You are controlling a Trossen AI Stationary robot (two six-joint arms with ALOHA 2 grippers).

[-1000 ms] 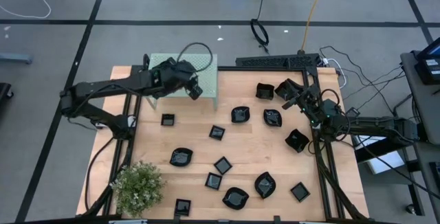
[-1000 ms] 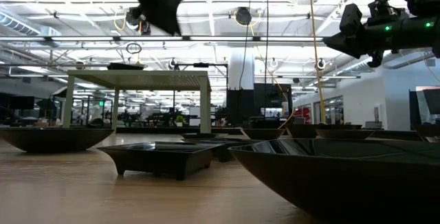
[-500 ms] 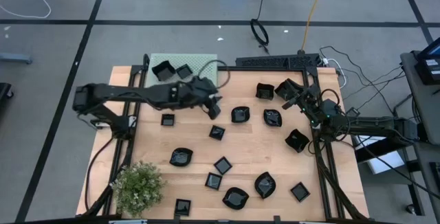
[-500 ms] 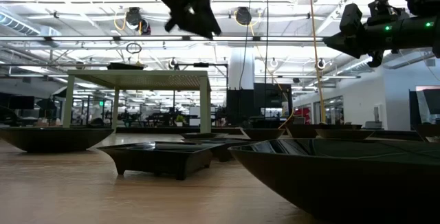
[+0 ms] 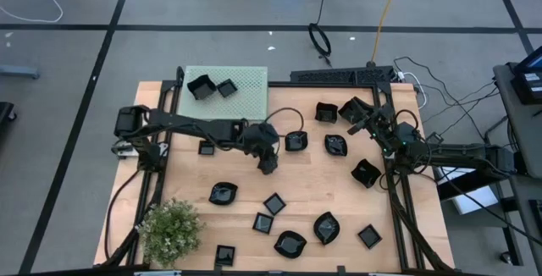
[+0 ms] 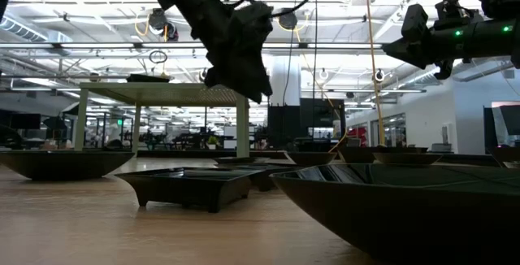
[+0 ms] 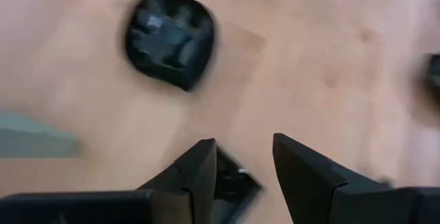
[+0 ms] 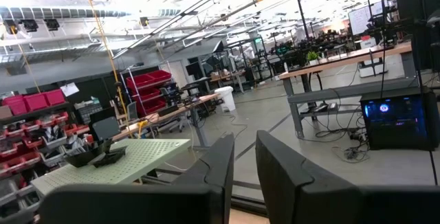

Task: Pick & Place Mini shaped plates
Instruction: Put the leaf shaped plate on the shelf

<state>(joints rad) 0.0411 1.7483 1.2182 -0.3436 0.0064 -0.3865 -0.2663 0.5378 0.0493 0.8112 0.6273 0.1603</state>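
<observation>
Over mid-table our left gripper [image 5: 268,162] hangs, jaws spread, above a small glossy black square plate [image 7: 230,186]. We should centre, then descend squarely. At the right edge our right gripper [image 5: 366,122] waits, fingers nearly together, empty.

glossy black mini shaped plates [image 5: 223,194] lie scattered over the pale wood bench [image 5: 186,179]. at its far left corner stands a pale green perforated stand [image 5: 246,85], dotted with fine holes, carrying two black plates. a green leafy plant [image 5: 169,228] sits at the near left corner. both arms are dark.
</observation>
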